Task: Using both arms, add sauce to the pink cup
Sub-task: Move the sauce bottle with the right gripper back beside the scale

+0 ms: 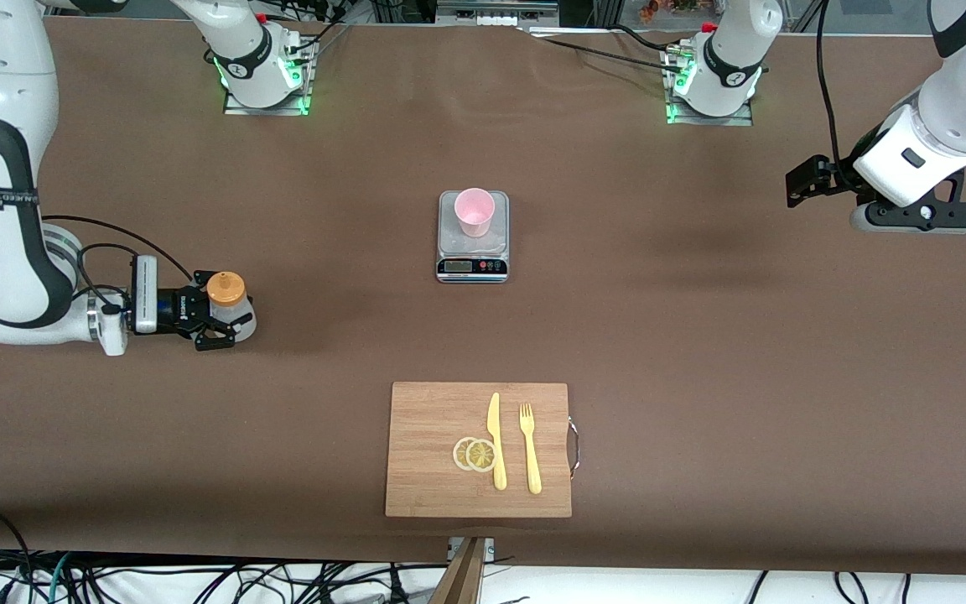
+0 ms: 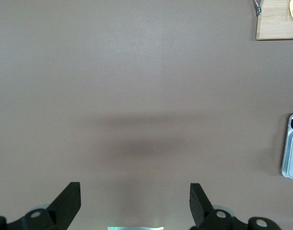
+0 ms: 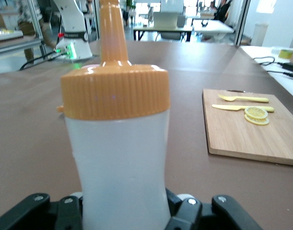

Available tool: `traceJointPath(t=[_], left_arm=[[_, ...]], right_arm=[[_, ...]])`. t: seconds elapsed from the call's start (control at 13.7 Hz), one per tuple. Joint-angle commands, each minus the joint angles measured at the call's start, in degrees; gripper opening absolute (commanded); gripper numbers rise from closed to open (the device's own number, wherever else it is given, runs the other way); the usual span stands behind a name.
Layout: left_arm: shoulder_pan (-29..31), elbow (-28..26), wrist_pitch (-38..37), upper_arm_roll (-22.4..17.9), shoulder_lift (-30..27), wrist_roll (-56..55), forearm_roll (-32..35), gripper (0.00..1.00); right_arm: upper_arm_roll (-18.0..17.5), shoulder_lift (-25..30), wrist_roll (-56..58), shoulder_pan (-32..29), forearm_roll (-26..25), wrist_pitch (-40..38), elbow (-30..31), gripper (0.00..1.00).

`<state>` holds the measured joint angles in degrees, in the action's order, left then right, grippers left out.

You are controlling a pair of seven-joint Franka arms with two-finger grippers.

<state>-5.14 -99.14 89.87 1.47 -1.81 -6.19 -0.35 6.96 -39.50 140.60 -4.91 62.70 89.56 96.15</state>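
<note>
Right end effector (image 1: 219,323) clamps translucent ribbed-capped sauce bottle (image 1: 230,304); left end effector (image 2: 135,203) gapes wide.

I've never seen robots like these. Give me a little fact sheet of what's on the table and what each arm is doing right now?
pink cup: upright on the kitchen scale, mid-table
squeeze bottle: upright, orange cap on, toward the right arm's end
right gripper: shut on the squeeze bottle's body
left gripper: open, empty, over bare table; this arm waits
cutting board: nearer the front camera than the scale
on the board: lemon slices, knife, fork
sauce in cup: none seen yet
</note>
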Motion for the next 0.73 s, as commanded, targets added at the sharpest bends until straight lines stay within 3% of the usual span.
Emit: traceJointPath(t=[0.0, 0.66], left_arm=[[0.13, 0.61, -1.01, -0.07, -0.21, -0.14, -0.70, 1.00], [0.13, 0.61, -0.92, -0.07, -0.21, -0.06, -0.70, 1.00]], right_arm=[[-1.07, -2.59, 0.82, -1.77, 3.73, -3.85, -0.09, 0.00], [-0.98, -9.36, 4.86, -10.03, 4.27, -10.80, 1.49, 0.00]])
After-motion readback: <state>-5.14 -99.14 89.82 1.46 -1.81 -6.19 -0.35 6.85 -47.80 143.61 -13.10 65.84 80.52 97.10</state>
